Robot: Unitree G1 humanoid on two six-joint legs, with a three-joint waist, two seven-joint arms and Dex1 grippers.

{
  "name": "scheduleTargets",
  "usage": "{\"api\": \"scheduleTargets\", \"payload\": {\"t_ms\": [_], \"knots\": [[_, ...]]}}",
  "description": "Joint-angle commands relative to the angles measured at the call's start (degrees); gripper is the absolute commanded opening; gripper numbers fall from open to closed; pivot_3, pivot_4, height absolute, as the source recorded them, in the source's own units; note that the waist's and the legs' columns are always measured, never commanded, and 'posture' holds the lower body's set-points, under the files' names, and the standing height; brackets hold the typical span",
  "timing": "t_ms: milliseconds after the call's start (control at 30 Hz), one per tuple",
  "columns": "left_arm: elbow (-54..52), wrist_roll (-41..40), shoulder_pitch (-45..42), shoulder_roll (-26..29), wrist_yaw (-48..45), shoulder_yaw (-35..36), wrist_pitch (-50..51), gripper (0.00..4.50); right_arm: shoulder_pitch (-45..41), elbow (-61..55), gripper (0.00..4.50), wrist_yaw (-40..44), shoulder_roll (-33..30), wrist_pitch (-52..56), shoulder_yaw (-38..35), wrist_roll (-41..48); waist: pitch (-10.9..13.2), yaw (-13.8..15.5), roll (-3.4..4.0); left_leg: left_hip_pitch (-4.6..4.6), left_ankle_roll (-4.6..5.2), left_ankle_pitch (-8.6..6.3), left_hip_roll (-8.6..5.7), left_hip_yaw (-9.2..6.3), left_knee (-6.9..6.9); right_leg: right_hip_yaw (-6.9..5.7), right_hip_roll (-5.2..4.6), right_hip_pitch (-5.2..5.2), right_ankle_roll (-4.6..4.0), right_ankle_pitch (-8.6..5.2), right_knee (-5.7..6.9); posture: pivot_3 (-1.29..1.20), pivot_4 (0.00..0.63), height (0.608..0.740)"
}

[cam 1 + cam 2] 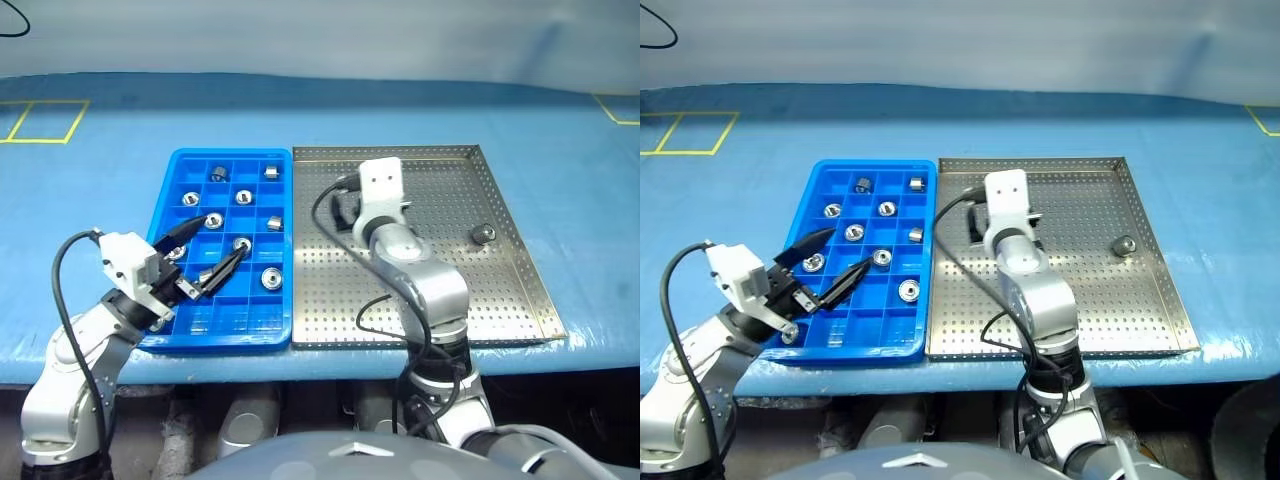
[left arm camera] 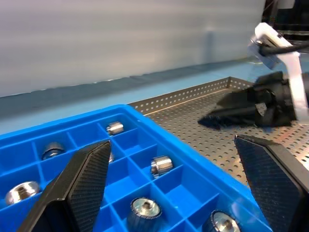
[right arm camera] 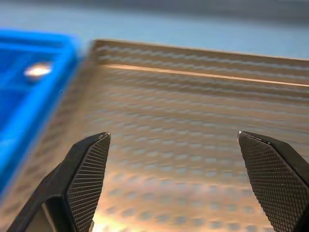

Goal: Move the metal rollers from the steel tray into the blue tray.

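Metal rollers (image 1: pixel 243 197) are nearly all across: we count about nine or ten sitting one to a cell in the blue tray (image 1: pixel 180 160), spread over its far and middle rows, while the cells along the near edge look unfilled except the one at the left end. We see just one roller left (image 1: pixel 483 234), lying alone toward the right side of the steel tray (image 1: pixel 520 300), well apart from everything else on the perforated floor. So, by our reckoning, one transfer is left.

Our right gripper (image 1: pixel 345 210) is over the left part of the steel tray, fingers spread wide and carrying nothing, still well short of that last roller. Our left gripper (image 1: pixel 215 245) hovers over the blue tray's middle cells, also spread wide and empty. The trays sit touching, side by side, on the blue table covering (image 1: pixel 100 200).
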Motion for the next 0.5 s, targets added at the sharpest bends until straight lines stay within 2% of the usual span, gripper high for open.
{"api": "scheduleTargets", "payload": {"t_ms": [33,167,333,500], "knots": [[0.80,-0.35,-2.11,0.34,-0.63,-1.19,-0.09,4.50,-1.78,6.11,4.47,-13.47,2.74,-14.72,-2.58,-7.53,0.00,-0.79,0.00,0.00,-0.03,0.02,0.00,0.01,-0.07,0.01,0.00,-0.05,-0.01,0.01,0.02,0.04,0.150,0.740],[1.99,-0.53,-3.20,0.29,-1.29,-1.67,-0.49,4.50,-4.15,15.03,4.47,-24.85,8.10,-23.40,-10.80,-6.88,-0.01,-2.00,0.00,0.02,-0.15,0.10,0.06,0.05,-0.38,0.09,0.02,-0.19,-0.05,0.01,0.03,0.05,0.150,0.740],[1.83,-0.10,-3.46,-0.38,-0.86,-2.83,-0.77,4.50,-6.74,24.35,4.47,-37.69,9.42,-31.48,-18.34,-4.90,0.00,-2.32,0.01,0.01,-0.10,0.08,0.06,0.12,-0.42,0.15,0.05,-0.21,-0.07,0.01,-0.01,0.06,0.150,0.740],[1.44,-0.05,-3.88,-1.27,-0.32,-4.02,-0.80,4.50,-8.21,29.80,4.47,-42.17,8.74,-35.09,-21.39,-1.74,0.00,-2.69,0.01,0.04,0.02,0.06,0.07,0.16,-0.36,0.25,0.11,-0.16,-0.07,0.01,0.02,0.06,0.150,0.740]]}}
